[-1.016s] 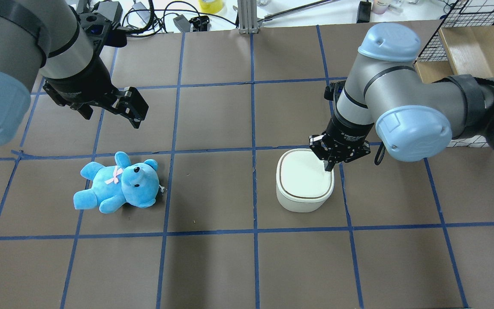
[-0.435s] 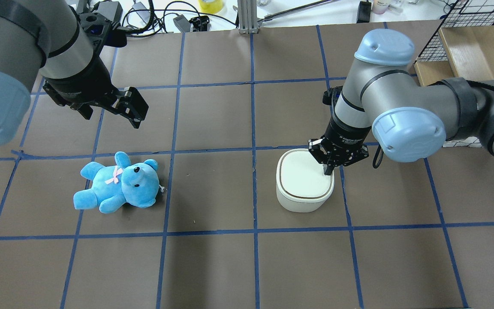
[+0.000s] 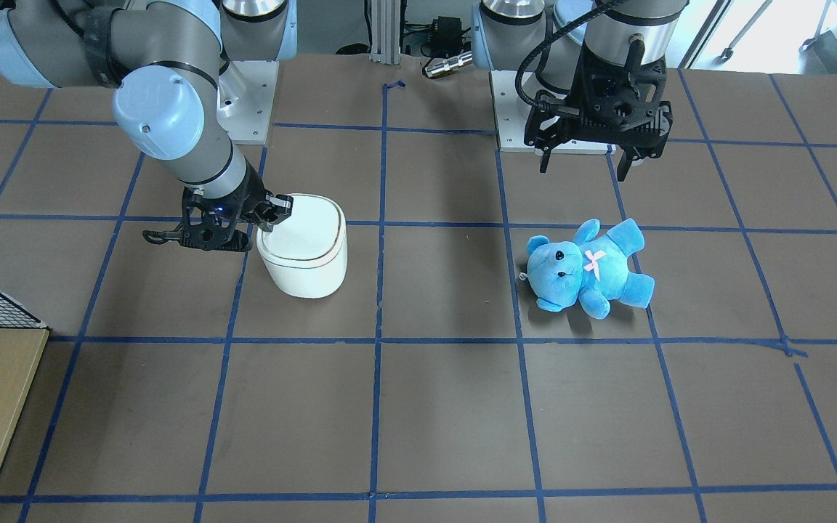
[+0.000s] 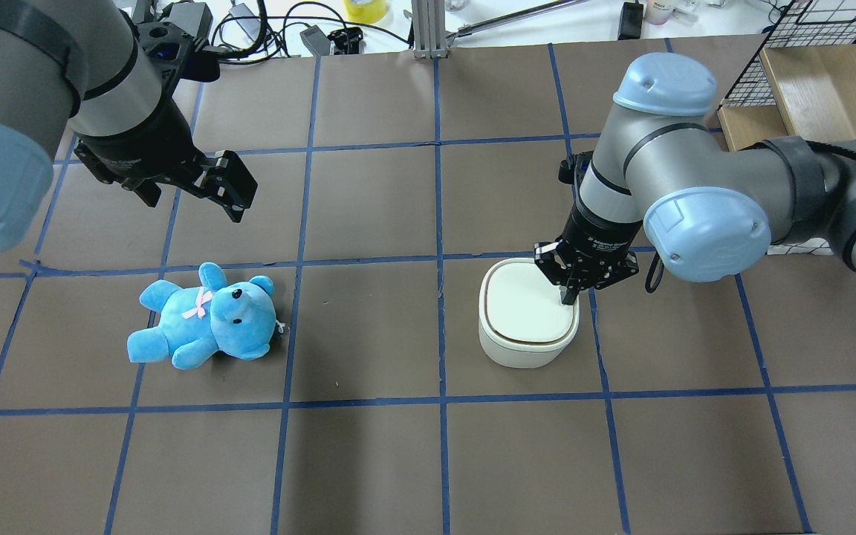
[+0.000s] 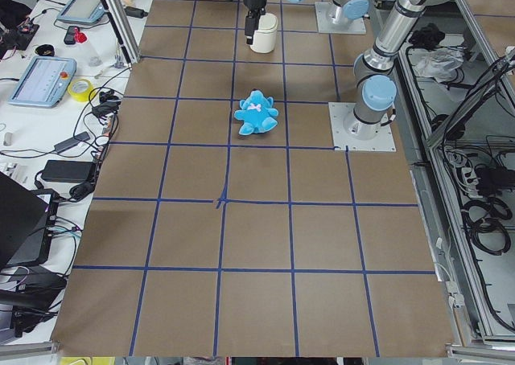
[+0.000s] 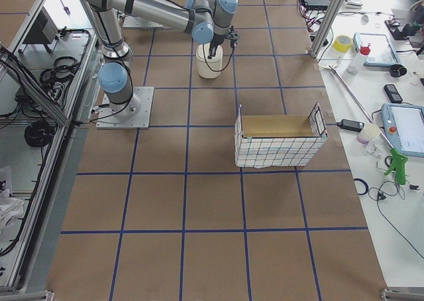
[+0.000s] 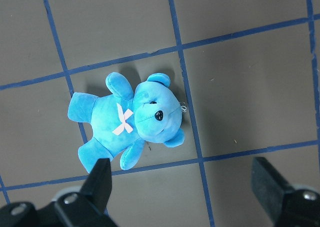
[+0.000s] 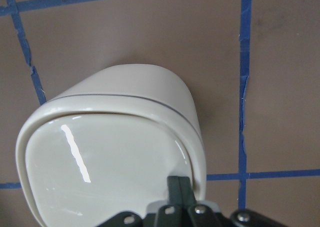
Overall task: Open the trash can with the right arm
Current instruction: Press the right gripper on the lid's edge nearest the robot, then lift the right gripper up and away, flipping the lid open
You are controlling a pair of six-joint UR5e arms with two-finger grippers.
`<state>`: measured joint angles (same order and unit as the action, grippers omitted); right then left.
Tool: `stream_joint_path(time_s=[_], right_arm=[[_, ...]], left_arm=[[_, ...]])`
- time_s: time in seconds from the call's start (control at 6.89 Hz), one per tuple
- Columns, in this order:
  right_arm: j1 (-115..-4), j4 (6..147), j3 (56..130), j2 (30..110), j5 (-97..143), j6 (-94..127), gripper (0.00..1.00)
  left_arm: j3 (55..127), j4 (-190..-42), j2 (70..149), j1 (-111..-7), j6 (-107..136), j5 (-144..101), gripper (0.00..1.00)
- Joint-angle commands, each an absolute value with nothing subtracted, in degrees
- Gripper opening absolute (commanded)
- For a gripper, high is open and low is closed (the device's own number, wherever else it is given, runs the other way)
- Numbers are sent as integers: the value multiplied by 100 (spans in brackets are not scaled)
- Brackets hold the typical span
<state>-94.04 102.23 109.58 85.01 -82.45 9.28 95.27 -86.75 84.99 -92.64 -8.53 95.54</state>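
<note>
The white trash can stands right of the table's middle, with its lid down. It also shows in the front view and fills the right wrist view. My right gripper is shut, and its fingertips point down onto the lid near the lid's right edge. In the front view the right gripper glows blue at the can's left side. My left gripper is open and empty. It hovers behind the blue teddy, and the teddy lies ahead of its fingers and to the left.
A wire basket holding a cardboard box stands at the back right corner, and it shows large in the right exterior view. Cables and tools lie past the table's far edge. Blue tape lines grid the brown table.
The right arm's wrist has shifted slightly, and its shut fingertips have come down a little on the lid's right edge. The left arm and the teddy have not moved.
</note>
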Motion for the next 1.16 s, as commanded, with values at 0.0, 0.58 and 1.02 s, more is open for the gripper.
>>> stream_joint_path(time_s=[0.0, 0.58, 1.02], right_arm=[[-9404, 10230, 10934, 8508, -8244, 958, 0], [-9554, 10125, 10312, 8771, -8139, 1142, 30], [-9484, 9522, 9494, 8842, -8937, 1072, 100]], left_arm=[[9527, -8675, 8499, -9264, -853, 9554, 100], [9527, -8675, 8499, -9264, -853, 9554, 100], [9527, -8675, 8499, -9264, -853, 9554, 100]])
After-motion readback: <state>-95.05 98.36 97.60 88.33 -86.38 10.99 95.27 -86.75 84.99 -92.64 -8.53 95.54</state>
